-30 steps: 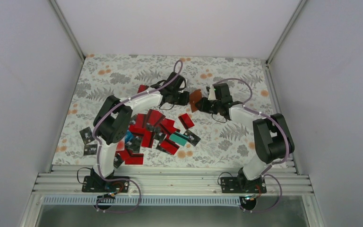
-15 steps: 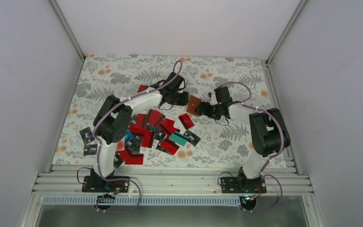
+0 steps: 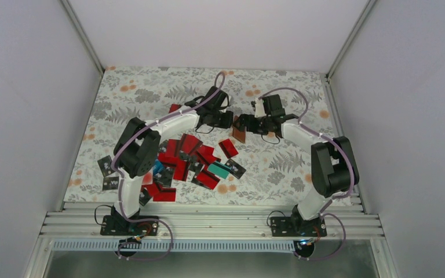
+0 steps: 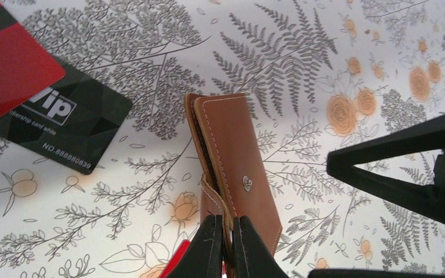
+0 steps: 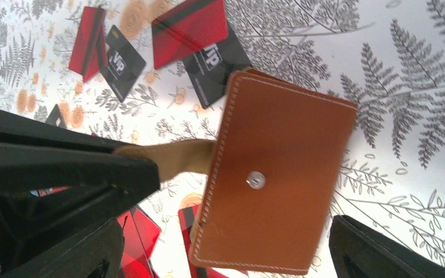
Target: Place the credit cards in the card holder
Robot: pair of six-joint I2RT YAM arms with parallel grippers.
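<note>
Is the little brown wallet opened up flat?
No, the card holder is folded closed, showing only its brown outside and a silver snap.

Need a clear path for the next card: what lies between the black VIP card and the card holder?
Only bare floral tablecloth lies between the black VIP card and the card holder; the left wrist view shows it.

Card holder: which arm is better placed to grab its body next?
Probably the right arm: the right pincer is open, facing the card holder, while the left pincer is busy, shut on the holder's strap.
</note>
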